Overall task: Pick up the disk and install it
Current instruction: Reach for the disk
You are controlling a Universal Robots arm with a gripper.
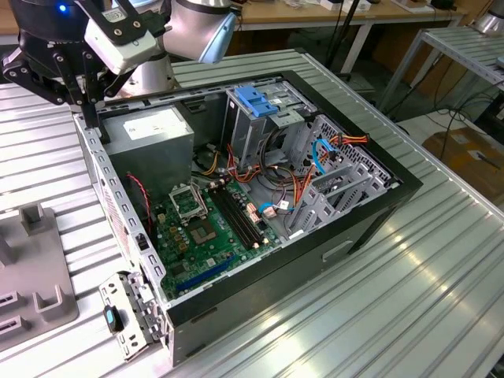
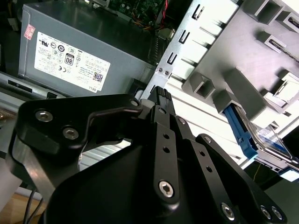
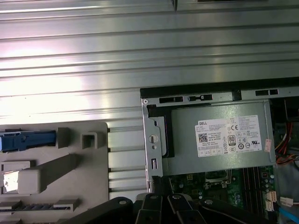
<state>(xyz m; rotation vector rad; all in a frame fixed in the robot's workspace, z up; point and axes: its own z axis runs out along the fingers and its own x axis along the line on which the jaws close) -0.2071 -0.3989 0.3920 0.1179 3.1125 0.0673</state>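
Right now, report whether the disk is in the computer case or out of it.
Out. The disk sits in the grey holder beside the case, not inside it.

Grey arm at the exterior view's upper left, gripper downward

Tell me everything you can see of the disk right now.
The flat silver hard drive in its bright blue plastic carrier frame sits in a slot of the grey plastic holder block, outside the open black computer case. Its white-and-blue label shows partly. The black tool is apart from it.
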